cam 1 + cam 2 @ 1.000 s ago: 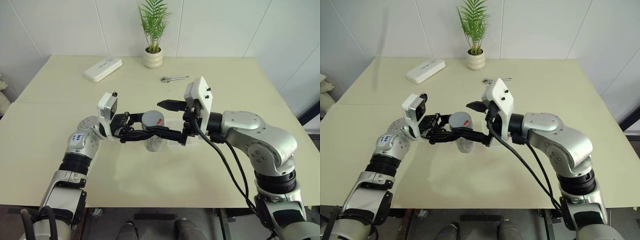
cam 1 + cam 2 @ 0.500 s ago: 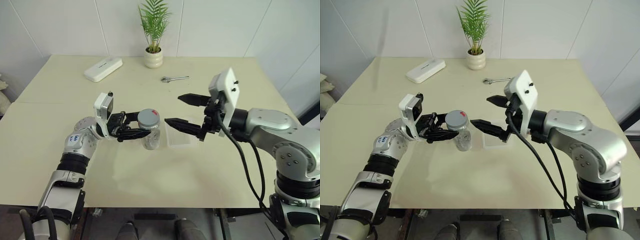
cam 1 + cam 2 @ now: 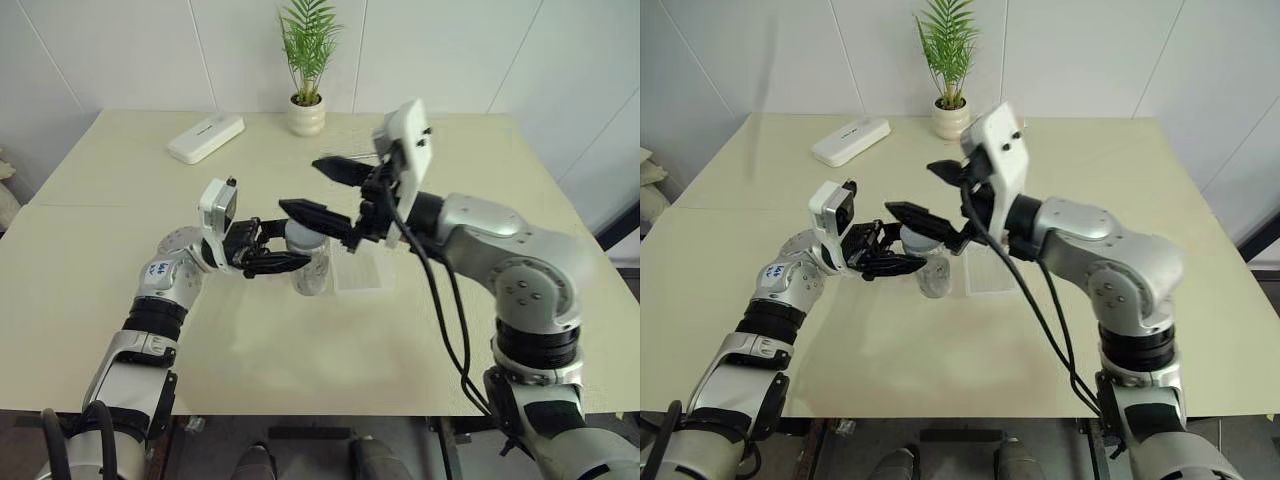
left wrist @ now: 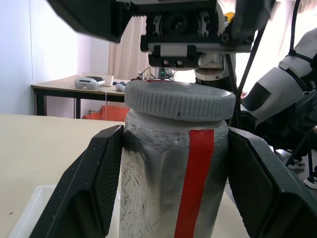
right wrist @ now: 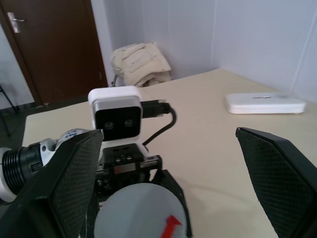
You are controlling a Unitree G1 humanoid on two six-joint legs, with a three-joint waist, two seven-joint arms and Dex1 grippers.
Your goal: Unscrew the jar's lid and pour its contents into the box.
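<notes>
Jar (image 3: 310,262): your left end effector (image 3: 292,262) stays clamped on it; right end effector (image 3: 325,195), wide open & empty, has swung back over the lid (image 5: 141,212) — regrip next, lid's still on.

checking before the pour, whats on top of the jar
The grey lid sits on the jar, which the left gripper clamps. The open right gripper hovers above the lid. Scuffed walls hide the contents.

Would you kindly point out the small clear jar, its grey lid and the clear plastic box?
Small clear jar (image 4: 168,188): left wrist view, glass side wall.
Round grey lid (image 5: 138,210): right wrist view, flat top.
Shallow clear plastic box (image 3: 360,270): left eye view, floor.
</notes>
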